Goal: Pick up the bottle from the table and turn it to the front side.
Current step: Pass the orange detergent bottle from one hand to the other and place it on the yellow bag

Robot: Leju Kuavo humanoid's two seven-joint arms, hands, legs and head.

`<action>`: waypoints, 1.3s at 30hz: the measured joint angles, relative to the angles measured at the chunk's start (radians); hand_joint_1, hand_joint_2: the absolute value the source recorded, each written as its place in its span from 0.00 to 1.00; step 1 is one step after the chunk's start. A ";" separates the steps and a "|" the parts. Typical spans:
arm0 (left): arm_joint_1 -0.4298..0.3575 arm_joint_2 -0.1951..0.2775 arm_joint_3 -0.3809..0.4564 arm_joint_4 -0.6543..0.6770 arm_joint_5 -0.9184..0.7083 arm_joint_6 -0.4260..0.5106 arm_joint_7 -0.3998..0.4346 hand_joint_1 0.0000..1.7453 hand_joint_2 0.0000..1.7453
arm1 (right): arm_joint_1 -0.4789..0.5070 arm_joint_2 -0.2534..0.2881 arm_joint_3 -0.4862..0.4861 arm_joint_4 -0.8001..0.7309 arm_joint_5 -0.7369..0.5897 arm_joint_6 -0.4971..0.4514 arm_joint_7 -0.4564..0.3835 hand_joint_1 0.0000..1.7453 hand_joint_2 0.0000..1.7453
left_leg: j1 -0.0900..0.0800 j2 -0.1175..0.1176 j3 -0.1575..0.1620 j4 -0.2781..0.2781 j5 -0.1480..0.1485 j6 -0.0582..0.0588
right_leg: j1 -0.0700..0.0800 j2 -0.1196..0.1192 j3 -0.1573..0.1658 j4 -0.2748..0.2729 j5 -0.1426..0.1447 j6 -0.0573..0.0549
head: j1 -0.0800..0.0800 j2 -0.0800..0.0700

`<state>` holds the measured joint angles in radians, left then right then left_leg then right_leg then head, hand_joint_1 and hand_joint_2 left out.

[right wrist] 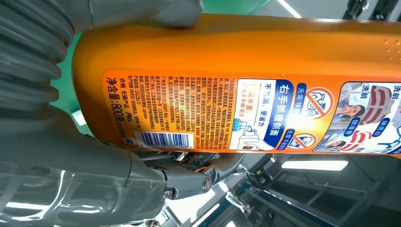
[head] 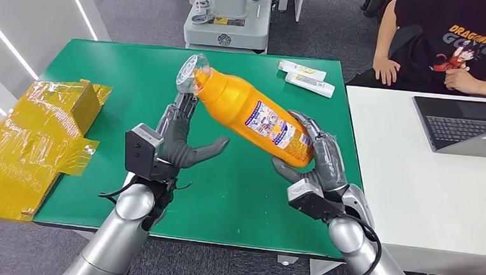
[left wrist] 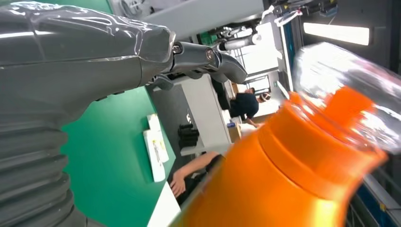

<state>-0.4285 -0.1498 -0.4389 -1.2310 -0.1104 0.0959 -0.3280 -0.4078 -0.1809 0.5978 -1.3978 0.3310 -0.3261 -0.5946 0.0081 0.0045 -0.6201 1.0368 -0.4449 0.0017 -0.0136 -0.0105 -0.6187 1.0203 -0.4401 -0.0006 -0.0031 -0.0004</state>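
Currently the orange detergent bottle is held off the green table, long axis tilted: clear cap up and toward the robot's left, base down toward its right. The right robot hand is clamped round the base end, thumb and fingers wrapping it. The printed back label, with barcode and text, faces the right wrist camera. The left robot hand has fingers spread, fingertips reaching up beside the neck; whether they touch it cannot be told. Two white tubes lie at the table's far edge; yellow packaging sits at its left end.
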 joint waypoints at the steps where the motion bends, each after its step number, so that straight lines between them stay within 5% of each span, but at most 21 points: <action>1: -0.002 -0.001 -0.005 0.000 0.003 -0.004 0.002 0.00 1.00 | 0.000 0.001 0.000 0.007 -0.003 0.003 0.003 1.00 1.00 | 0.000 0.000 0.000 0.000 0.000 0.000 | 0.000 0.000 0.000 0.000 0.000 0.000 | 0.000 0.000; 15: -0.025 -0.014 -0.047 0.017 0.121 -0.046 0.010 0.00 1.00 | -0.044 0.032 -0.001 0.140 -0.030 0.011 -0.001 1.00 1.00 | 0.000 0.000 0.000 0.000 0.000 0.000 | 0.000 0.000 0.000 0.000 0.000 0.000 | 0.000 0.000; 39: -0.079 -0.023 -0.037 0.172 0.162 0.048 0.008 0.00 1.00 | -0.150 0.178 0.064 0.230 -0.051 0.051 0.010 1.00 1.00 | 0.000 0.000 0.000 0.000 0.000 0.000 | 0.000 0.000 0.000 0.001 0.000 0.000 | 0.000 0.000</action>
<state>-0.5078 -0.1724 -0.4757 -1.0586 0.0512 0.1437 -0.3201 -0.5576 -0.0033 0.6613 -1.1676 0.2802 -0.2751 -0.5848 0.0083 0.0044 -0.6205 1.0366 -0.4449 0.0016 -0.0135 -0.0107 -0.6189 1.0210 -0.4401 -0.0006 -0.0032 -0.0004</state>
